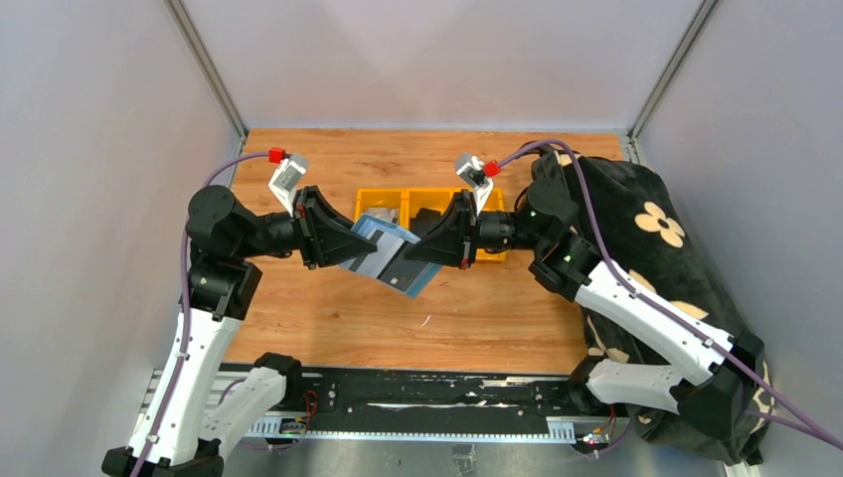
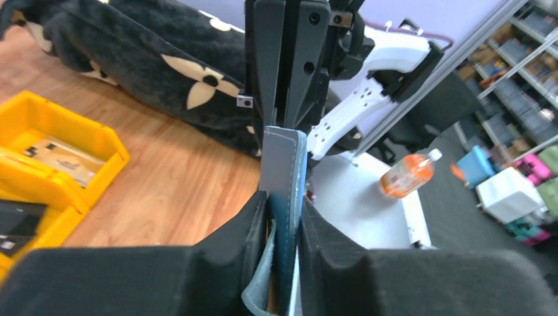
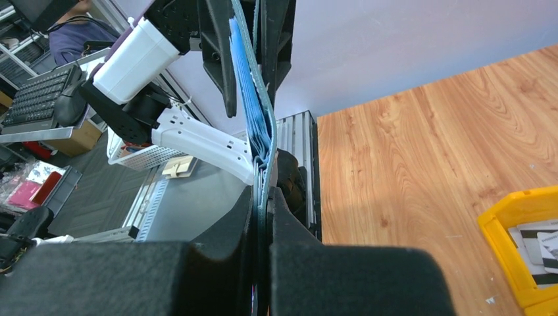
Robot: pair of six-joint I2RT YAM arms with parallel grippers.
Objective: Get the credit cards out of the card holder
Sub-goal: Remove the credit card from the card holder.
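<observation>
Flat slate-blue card holder (image 2: pixel 283 197) (stitched edge)

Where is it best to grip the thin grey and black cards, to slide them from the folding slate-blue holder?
Probably the edges showing along the far side of the slate-blue card holder, approached from that side, fingers closing on the flat faces. The light blue pockets lie layered there, while the right gripper pinches the holder's right end.

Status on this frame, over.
Grippers: left gripper and right gripper both shut on card holder, midair. Its credit cards not yet out. Behind, yellow bins, not touching.
</observation>
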